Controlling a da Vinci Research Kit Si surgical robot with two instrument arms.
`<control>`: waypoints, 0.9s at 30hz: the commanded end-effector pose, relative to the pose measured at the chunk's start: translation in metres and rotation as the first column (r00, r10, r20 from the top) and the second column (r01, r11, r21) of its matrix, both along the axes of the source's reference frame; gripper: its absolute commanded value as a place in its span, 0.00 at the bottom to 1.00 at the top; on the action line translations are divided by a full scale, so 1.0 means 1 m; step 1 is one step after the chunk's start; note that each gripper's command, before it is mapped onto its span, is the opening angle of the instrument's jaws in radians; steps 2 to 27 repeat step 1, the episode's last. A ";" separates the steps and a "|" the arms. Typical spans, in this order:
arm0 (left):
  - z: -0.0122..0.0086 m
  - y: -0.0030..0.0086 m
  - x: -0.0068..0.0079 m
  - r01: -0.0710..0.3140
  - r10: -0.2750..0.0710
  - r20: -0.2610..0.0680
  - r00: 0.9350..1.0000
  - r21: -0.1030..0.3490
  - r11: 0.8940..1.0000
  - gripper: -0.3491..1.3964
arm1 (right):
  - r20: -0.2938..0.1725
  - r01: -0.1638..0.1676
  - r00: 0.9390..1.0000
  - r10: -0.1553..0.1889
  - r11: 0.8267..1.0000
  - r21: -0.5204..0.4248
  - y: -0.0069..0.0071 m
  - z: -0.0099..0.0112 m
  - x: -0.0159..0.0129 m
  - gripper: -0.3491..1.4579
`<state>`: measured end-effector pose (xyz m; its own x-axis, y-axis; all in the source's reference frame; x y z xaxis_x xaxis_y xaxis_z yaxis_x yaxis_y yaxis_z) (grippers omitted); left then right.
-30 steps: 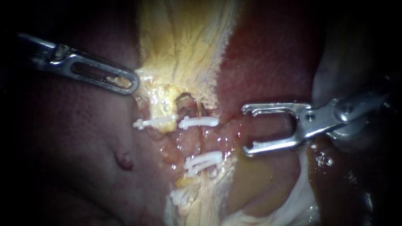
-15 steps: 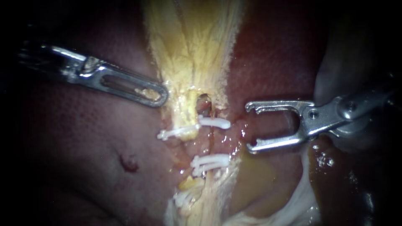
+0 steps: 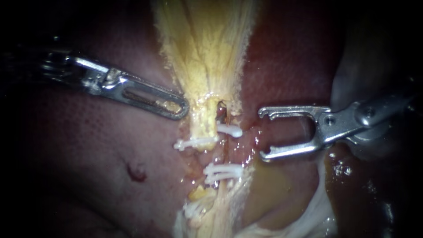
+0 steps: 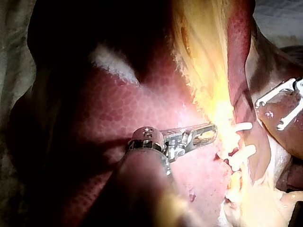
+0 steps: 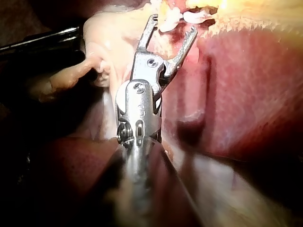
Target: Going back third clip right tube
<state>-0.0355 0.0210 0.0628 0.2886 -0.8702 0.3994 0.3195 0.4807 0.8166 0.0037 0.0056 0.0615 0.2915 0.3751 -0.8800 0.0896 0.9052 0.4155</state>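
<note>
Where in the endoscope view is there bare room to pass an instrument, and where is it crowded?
Free: the liver below the left instrument, and the liver above the right instrument. Crowded: the row of white clips between the two instruments' tips.

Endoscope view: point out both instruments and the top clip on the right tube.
left instrument [image 3: 181, 110], endoscope view, on its tip.
right instrument [image 3: 263, 134], endoscope view, midway between its open jaw tips.
top clip on the right tube [image 3: 230, 130], endoscope view, on the clip's middle.
</note>
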 end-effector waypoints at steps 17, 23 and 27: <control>-0.0001 0.0000 0.0000 0.001 -0.001 -0.001 1.000 0.000 1.000 0.00 | 0.000 0.000 1.000 0.000 1.000 0.000 0.0001 0.0000 0.0000 0.47; -0.0001 0.0000 0.0000 0.001 -0.001 -0.001 1.000 0.000 1.000 0.00 | 0.000 0.000 1.000 0.000 1.000 0.000 0.0001 0.0000 0.0000 0.47; -0.0001 0.0000 0.0000 0.001 -0.001 -0.001 1.000 0.000 1.000 0.00 | 0.000 0.000 1.000 0.000 1.000 0.000 0.0001 0.0000 0.0000 0.47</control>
